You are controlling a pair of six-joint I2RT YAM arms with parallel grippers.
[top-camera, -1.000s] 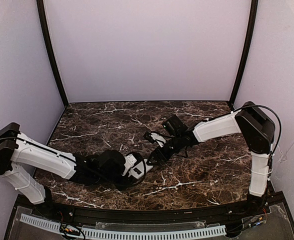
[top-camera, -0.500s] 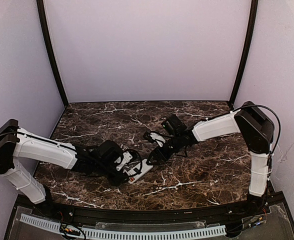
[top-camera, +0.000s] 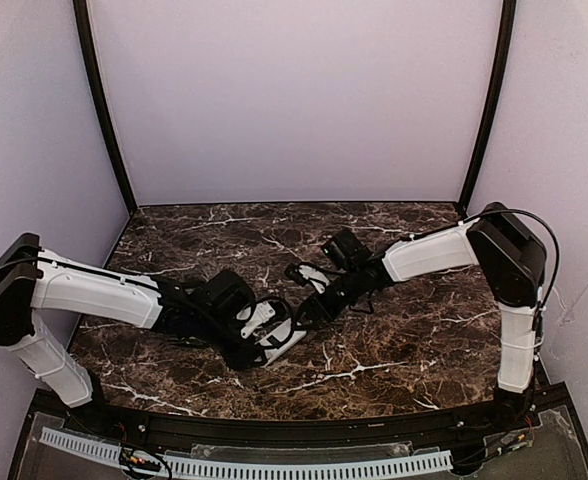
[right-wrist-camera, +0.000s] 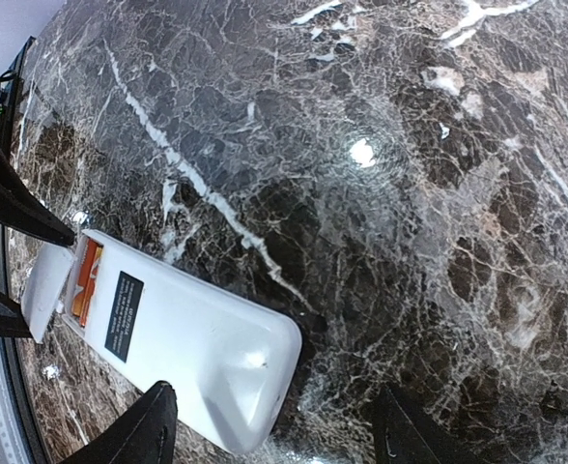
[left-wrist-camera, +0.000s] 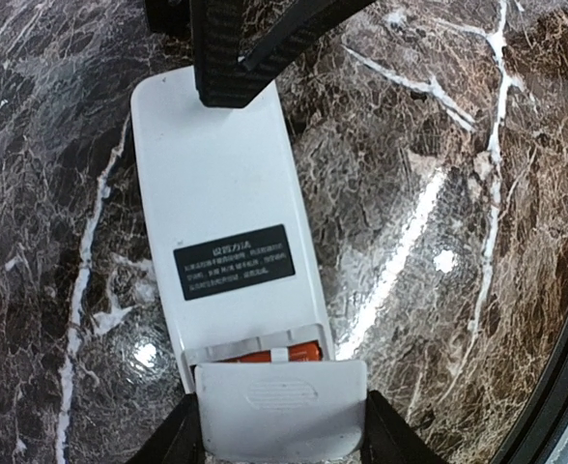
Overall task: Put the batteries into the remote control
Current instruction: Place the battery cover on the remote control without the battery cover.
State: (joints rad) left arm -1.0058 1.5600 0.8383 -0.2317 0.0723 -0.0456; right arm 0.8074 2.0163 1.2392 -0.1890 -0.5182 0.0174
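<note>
Two orange batteries (left-wrist-camera: 269, 354) show in the recess of the remote control (left-wrist-camera: 221, 193), lying back-up on the table (left-wrist-camera: 439, 145), its long axis running from the left gripper (left-wrist-camera: 282, 440), which pinches the white cover (left-wrist-camera: 280, 411) at that end, to the right gripper (right-wrist-camera: 279, 435), spread wide astride the far end.

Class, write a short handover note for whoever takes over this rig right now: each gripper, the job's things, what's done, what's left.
Left gripper: shut on the white battery cover at the recess end.
Right gripper: open, straddling the remote control's other end.
Remote lies back up on the marble table.
Done: orange batteries sit in the recess.
Left: cover not yet fully closed; batteries show.
</note>
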